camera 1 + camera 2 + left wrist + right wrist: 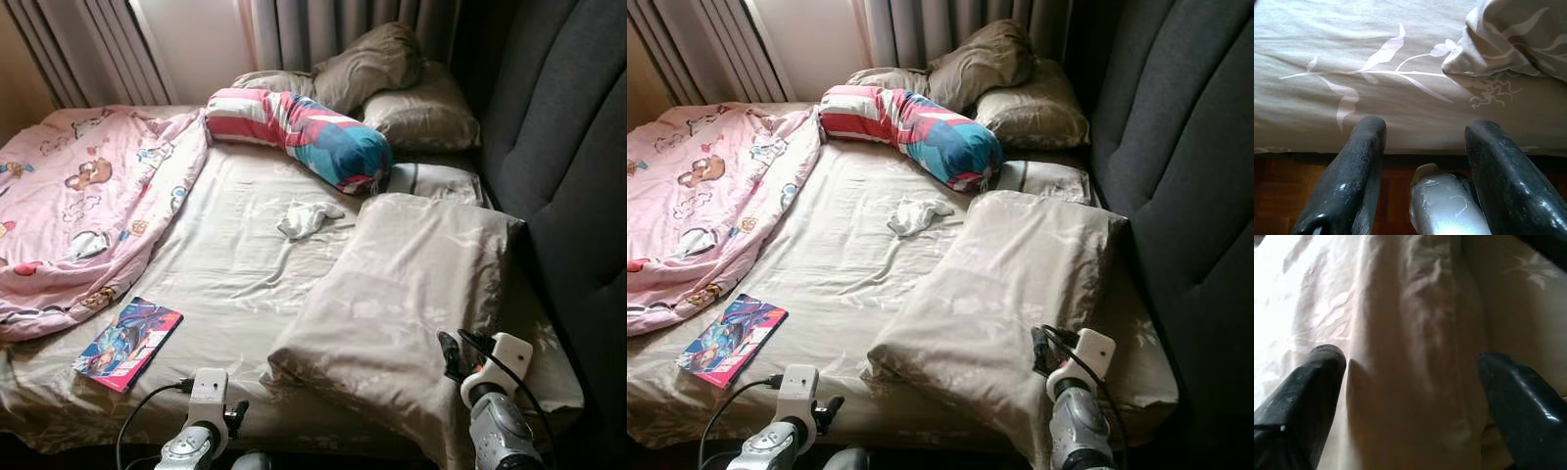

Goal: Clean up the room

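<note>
**Hovering over an unmade bed**

Spreading wide, the right gripper (1410, 382) fingers hang over the large beige pillow (402, 294). Left gripper (1425, 161), fingers apart, hovers over the bed edge (59, 411). Beyond: book (128, 343), white cloth (307, 217), pink blanket (78, 215).

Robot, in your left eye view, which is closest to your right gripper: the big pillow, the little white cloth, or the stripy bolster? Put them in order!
From the right gripper:
1. Big pillow, right beneath it, near the bed's edge.
2. White cloth, mid-bed, to its left.
3. Stripy bolster, beyond the cloth, toward the curtains.
</note>
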Robot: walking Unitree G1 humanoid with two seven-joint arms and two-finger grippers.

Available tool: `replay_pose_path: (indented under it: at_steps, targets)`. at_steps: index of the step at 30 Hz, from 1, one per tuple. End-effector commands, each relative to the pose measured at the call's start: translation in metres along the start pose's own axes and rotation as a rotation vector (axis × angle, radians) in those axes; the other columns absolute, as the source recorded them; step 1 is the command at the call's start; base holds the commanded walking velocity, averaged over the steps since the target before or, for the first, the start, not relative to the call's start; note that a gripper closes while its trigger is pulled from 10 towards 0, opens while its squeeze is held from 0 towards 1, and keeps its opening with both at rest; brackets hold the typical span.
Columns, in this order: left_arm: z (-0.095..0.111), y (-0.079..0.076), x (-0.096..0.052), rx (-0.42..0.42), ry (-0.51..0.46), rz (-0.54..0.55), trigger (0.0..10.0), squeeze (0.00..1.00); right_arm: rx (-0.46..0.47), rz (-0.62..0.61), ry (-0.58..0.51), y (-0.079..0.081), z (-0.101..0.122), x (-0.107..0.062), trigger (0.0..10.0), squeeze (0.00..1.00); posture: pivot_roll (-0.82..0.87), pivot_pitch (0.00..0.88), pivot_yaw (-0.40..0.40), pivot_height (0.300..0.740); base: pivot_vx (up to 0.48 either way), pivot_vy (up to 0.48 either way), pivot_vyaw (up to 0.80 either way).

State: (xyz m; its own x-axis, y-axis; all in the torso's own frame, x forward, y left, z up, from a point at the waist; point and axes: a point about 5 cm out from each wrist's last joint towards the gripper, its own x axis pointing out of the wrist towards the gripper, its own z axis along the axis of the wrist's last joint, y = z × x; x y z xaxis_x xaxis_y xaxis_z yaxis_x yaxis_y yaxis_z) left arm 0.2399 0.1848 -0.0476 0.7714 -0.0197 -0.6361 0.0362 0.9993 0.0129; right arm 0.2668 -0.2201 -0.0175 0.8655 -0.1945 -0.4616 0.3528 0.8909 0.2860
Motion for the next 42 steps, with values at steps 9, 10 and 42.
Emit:
replay_pose_path:
  at_steps: [9,10,42]
  targets:
    - [-0.005,0.006,-0.002,0.022,0.022,0.01,10.0,0.0,0.003,0.123,0.231,0.008,-0.038,-0.01,10.0,0.0,-0.09,0.065,0.076,0.645,0.0,0.0,0.0]
    - [-0.005,0.006,-0.002,0.022,0.021,0.011,10.0,0.0,0.007,0.125,0.241,0.008,-0.04,-0.011,10.0,0.0,-0.08,0.066,0.077,0.645,0.0,0.0,0.0]
    - [-0.006,0.016,-0.004,0.092,0.03,-0.002,10.0,0.0,-0.009,0.109,0.424,0.009,-0.085,-0.034,0.0,0.0,-0.06,0.095,0.122,0.645,0.0,0.0,0.0]
